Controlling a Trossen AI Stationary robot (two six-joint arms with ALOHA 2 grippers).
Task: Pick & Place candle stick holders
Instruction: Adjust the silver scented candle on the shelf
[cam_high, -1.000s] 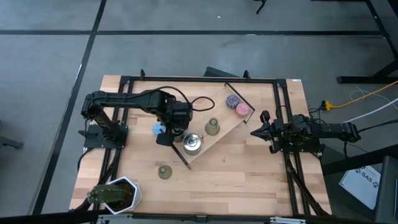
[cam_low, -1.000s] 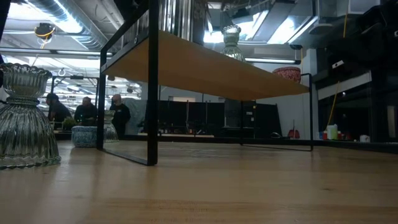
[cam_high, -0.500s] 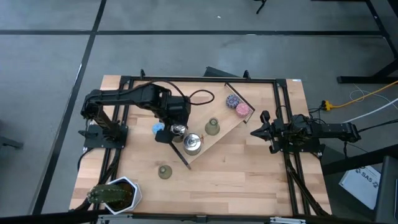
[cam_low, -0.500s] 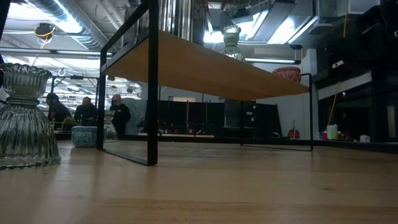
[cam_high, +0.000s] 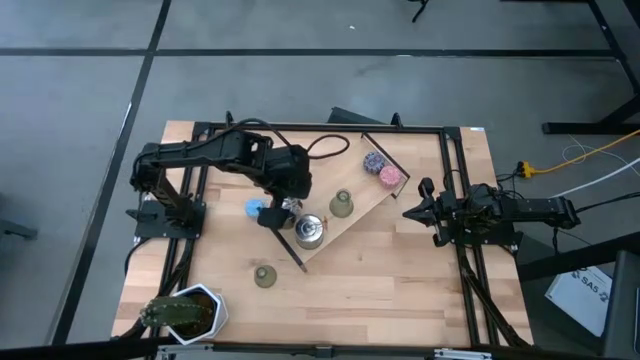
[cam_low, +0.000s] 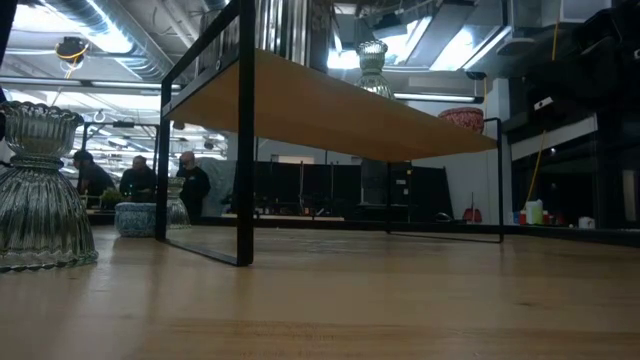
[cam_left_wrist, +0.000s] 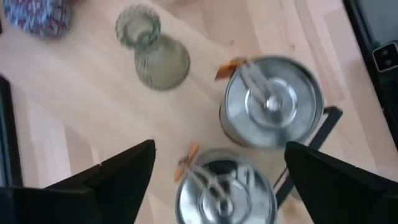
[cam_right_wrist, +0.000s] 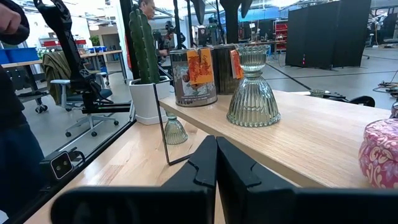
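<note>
One olive-green candle stick holder (cam_high: 341, 205) (cam_left_wrist: 155, 55) (cam_right_wrist: 252, 87) stands on its wide base on the raised wooden shelf (cam_high: 352, 225). Another holder (cam_high: 264, 275) (cam_low: 38, 190) (cam_right_wrist: 175, 130) stands on the table near the front. My left gripper (cam_high: 283, 207) (cam_left_wrist: 217, 167) hangs open above two silver tins (cam_left_wrist: 272, 102) (cam_left_wrist: 224, 194) at the shelf's left end and touches nothing. My right gripper (cam_high: 410, 212) (cam_right_wrist: 216, 163) rests shut and level at the table's right side, holding nothing.
Purple (cam_high: 374, 160) and pink (cam_high: 389, 177) (cam_right_wrist: 379, 152) pucks sit at the shelf's far end. A blue puck (cam_high: 254, 208) lies on the table left of the tins. A potted cactus (cam_high: 185, 312) (cam_right_wrist: 144, 50) stands at the near left corner. People show in the room behind.
My left gripper has risen from over the left tin and tipped back a little toward the table's far edge. That tin, still partly covered by the gripper, stands on the shelf beside the other one.
</note>
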